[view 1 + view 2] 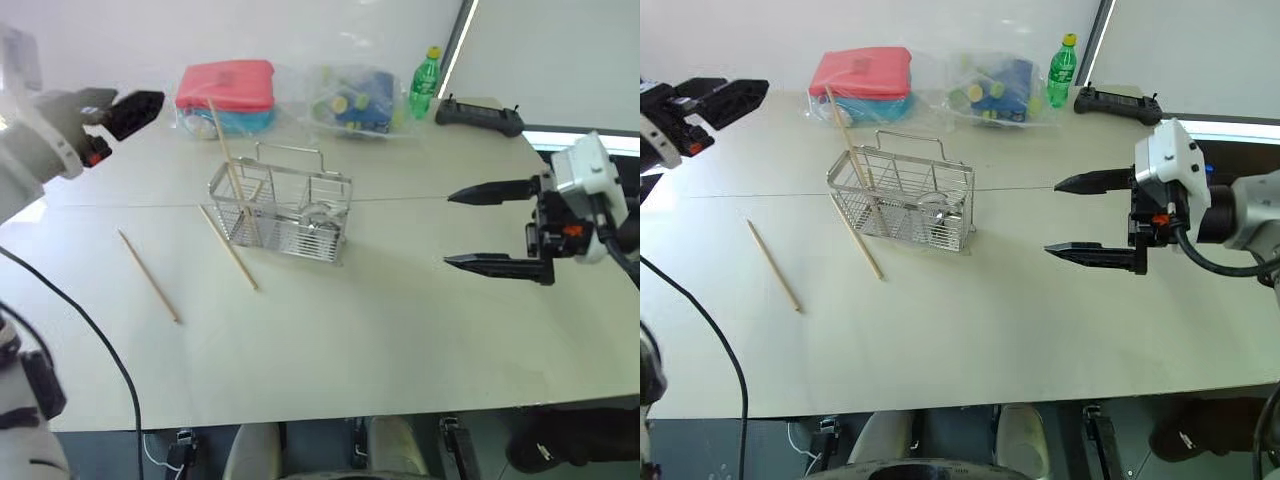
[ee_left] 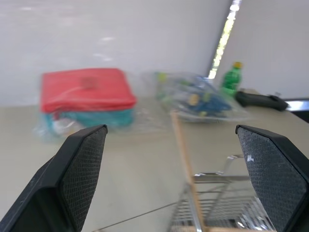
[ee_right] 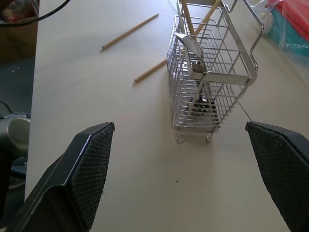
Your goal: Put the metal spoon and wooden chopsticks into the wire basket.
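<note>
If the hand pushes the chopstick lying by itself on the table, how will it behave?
The lone chopstick is thin and straight, so it probably rolls or skids on the smooth table. It looks light and stiff, likely hard to pinch lying flat.

red pouch (image 1: 226, 85), green bottle (image 1: 425, 82) (upright), black controller (image 1: 478, 117)

A wire basket (image 1: 902, 205) stands mid-table with two chopsticks (image 1: 843, 138) leaning upright in its left end. Two more lie left of it. The right gripper (image 1: 1078, 215) hangs wide apart, empty.
</note>
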